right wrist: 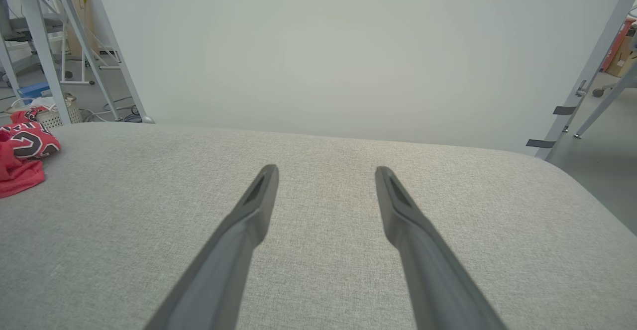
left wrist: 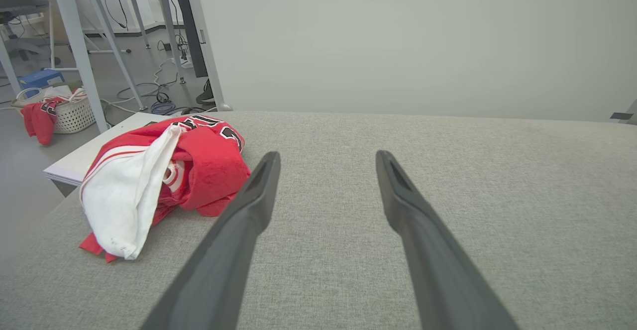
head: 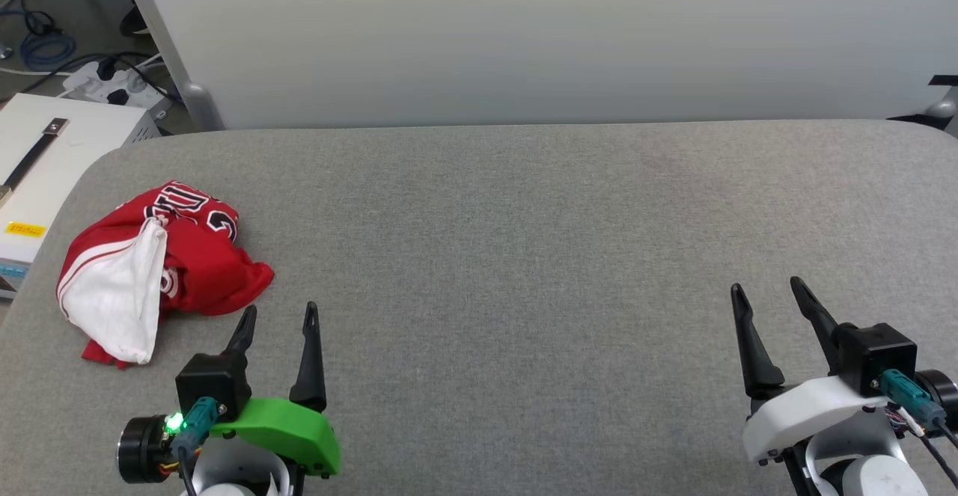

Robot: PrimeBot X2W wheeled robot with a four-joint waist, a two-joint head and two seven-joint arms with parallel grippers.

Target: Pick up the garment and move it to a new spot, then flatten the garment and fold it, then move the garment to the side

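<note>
The garment (head: 187, 256), a red jersey with white sleeve and black lettering, lies crumpled near the left edge of the grey padded table (head: 524, 256). In the left wrist view the garment (left wrist: 204, 165) sits left of the fingers; in the right wrist view the garment (right wrist: 20, 156) shows at the far left. My left gripper (head: 281, 316) stands open just right of and nearer than the heap, not touching it, nothing between its fingers. My right gripper (head: 767, 290) stands open over bare table at the lower right, far from the garment.
A white wall panel (head: 524, 32) runs behind the table's far edge. A white box (head: 45, 159) stands off the table's left edge. Cables and a power strip (head: 112, 84) lie on the floor. A basket (left wrist: 69, 113) with red cloth stands further left.
</note>
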